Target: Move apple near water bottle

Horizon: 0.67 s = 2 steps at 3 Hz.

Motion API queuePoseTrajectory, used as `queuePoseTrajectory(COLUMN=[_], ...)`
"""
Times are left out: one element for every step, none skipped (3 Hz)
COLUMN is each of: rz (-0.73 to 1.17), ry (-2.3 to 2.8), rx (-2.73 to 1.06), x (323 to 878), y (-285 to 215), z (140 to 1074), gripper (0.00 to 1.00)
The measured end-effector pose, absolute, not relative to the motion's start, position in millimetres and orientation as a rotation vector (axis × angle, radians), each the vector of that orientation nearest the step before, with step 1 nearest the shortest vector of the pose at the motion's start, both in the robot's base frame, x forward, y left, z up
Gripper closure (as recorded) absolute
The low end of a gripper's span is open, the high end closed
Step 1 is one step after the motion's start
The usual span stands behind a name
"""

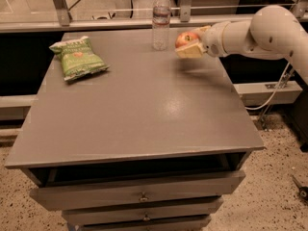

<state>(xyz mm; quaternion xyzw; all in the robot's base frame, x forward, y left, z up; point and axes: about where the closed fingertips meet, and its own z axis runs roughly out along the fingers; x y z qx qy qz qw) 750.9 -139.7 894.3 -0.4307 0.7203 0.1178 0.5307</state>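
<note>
- Gripper (189, 45): enters from the right edge of the camera view on a white arm (260, 30) and is held above the far right part of the table (144, 124), at about 1 o'clock from the tabletop's centre.
- Pincer state: pinching the apple (186, 38); one tan finger (191, 52) lies under the fruit, the other sits behind it.
- Apple: red-orange, clear of the table surface, with its shadow falling on the top below it.
- Water bottle (161, 20): upright with a white cap, at the far edge of the table, at about 12 o'clock from the centre.
- Relation: the apple is just beside the bottle, at its 3 o'clock, with a narrow gap visible between them.
- Green snack bag (78, 57): lying flat at about 10 o'clock, well apart from both.
- Drawers (139, 195): stacked below the tabletop; the top one stands slightly pulled out.
</note>
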Motion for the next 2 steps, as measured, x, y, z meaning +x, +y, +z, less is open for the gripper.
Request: queuePoseTrajectory(rz=[0.249, 0.244], ry=[1.73, 1.753], rx=[-1.019, -1.017], x=[792, 808], y=[-144, -146], z=[886, 876], gripper=[1.0, 0.8])
